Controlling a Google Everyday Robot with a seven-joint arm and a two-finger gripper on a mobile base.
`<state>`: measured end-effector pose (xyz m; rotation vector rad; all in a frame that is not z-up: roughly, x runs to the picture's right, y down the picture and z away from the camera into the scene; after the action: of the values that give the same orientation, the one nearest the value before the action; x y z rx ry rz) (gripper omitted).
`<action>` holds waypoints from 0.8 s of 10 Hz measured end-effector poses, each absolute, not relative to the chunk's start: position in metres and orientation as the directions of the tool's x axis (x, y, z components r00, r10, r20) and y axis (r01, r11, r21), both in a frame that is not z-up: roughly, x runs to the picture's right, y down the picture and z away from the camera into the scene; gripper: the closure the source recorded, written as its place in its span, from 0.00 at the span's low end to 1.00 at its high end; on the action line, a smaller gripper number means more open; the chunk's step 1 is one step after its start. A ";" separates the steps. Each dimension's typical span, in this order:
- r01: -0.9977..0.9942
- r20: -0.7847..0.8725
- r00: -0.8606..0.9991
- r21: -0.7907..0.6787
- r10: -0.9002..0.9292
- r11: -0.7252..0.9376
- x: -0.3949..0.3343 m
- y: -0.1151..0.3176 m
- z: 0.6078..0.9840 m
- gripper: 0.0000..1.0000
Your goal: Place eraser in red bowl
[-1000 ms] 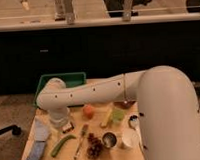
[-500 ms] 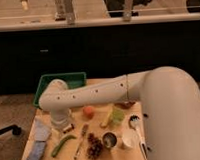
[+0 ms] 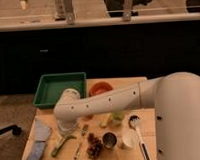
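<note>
Red bowl (image 3: 100, 87) lies beyond and right of hand (image 3: 67, 128) | hand low over surface (image 3: 124, 82), left side | grip state cannot be told | eraser unseen

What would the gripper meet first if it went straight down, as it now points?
Probably the light wooden table top, beside the long green object. The gripper points down over the table's left part; the spot right under it is hidden, so something small may lie there.

Probably an office break room: long dark counter (image 3: 97, 49), wooden table (image 3: 128, 83); gripper (image 3: 67, 127) low over its left side.
</note>
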<state>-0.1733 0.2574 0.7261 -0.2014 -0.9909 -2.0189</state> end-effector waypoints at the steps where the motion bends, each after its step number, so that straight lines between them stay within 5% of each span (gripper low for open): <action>1: 0.766 0.476 -0.605 0.566 -0.638 -0.304 -0.174 0.255 0.729 0.20; 8: 0.786 0.493 -0.586 0.537 -0.643 -0.305 -0.212 0.232 0.760 0.20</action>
<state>-0.2117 0.2320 0.7603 -0.2297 -0.9572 -1.9878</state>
